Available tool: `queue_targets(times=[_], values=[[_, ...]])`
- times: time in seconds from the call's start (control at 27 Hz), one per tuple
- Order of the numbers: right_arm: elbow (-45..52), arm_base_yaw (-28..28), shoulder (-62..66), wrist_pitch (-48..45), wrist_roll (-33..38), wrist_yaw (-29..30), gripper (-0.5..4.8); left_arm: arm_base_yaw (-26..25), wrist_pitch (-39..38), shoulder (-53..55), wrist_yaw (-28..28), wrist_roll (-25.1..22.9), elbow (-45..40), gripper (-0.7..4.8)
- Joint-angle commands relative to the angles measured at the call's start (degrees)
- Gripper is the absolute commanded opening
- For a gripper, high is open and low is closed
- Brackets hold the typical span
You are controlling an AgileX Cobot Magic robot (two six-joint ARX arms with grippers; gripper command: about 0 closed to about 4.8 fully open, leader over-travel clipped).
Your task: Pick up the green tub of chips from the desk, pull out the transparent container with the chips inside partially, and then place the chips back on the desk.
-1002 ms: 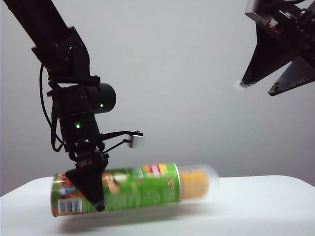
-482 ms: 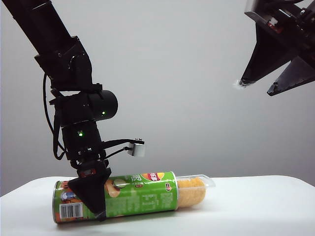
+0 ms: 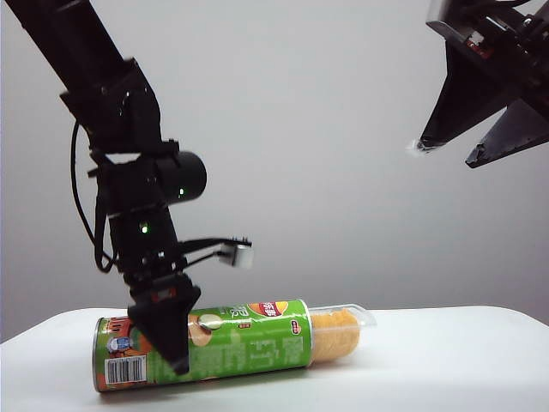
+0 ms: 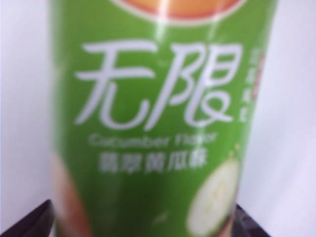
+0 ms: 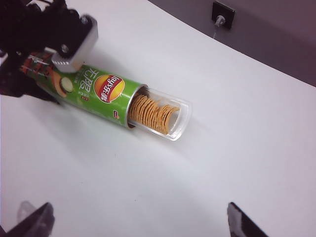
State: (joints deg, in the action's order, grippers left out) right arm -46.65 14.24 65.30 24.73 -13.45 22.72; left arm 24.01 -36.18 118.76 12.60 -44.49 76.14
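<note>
Plain grey wall fills the room behind; in the right wrist view a small wall socket (image 5: 222, 16) sits on the grey strip past the counter edge. White counter (image 3: 446, 360), smooth, rounded edge, bare apart from the can. Soft shadow under the can.

Left arm (image 3: 103, 103), black, comes down from upper left of the exterior view, green indicator lights on the wrist, small white camera block sticking out sideways. Right arm high at upper right, well above the counter, nowhere near the can.

Green tub of chips (image 3: 232, 343) lies on its side on the counter, barcode end to the left, open end to the right. Left wrist view is filled by the green label, white lettering, cucumber slice, blurred. Transparent container (image 3: 347, 330) sticks partway out of the open end, rounded end outward, resting on the counter. Chips (image 5: 150, 112) stacked inside it, golden-orange, visible through the plastic.

Left end effector (image 3: 167, 330) straddles the barcode half of the tub, fingers spread wide, one dark finger in front of the can; contact cannot be told. Right end effector (image 3: 459, 150) spread apart, holding nothing, a scrap of clear film on one fingertip.
</note>
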Motion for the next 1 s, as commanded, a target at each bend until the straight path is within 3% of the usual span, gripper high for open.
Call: queue_targets(times=[0.04, 0.26, 0.33, 0.48, 0.74, 0.78, 0.85, 0.93, 1.0], values=[[-0.3, 0.1, -0.1, -1.1, 0.0, 0.4, 4.79, 0.6, 0.3, -2.8, -0.2, 0.4, 0.0, 4.79], [-0.3, 0.1, -0.1, -2.1, 0.0, 1.6, 4.79, 1.1, -1.6, -6.4, -2.1, 1.9, 0.0, 4.79], [-0.3, 0.1, -0.1, -2.1, 0.0, 1.6, 4.79, 1.1, -4.1, -7.9, -6.5, 1.9, 0.1, 4.79], [-0.3, 0.1, -0.1, -1.8, 0.0, 1.6, 4.79, 1.1, -7.0, -11.5, -10.2, 2.3, 0.1, 4.79], [-0.3, 0.1, -0.1, 0.9, 0.0, 1.1, 4.79, 1.1, -9.8, -23.3, -13.1, 8.0, 0.0, 4.79], [-0.3, 0.1, -0.1, 1.5, 0.0, 0.9, 4.2, 1.1, -10.6, -25.0, -13.0, 8.7, 0.0, 4.79], [-0.3, 0.1, -0.1, 4.5, 0.1, -2.1, 2.19, 0.9, -15.5, -31.5, -14.2, 12.1, 0.0, 4.79], [-0.3, 0.0, -0.2, 5.5, 1.8, -2.7, 1.14, 0.1, -18.4, -33.9, -15.7, 13.6, -0.1, 2.9], [-0.3, -0.1, -0.2, 5.7, 4.6, -2.6, 0.58, -1.8, -18.5, -36.4, -16.3, 16.7, -1.2, 2.64]])
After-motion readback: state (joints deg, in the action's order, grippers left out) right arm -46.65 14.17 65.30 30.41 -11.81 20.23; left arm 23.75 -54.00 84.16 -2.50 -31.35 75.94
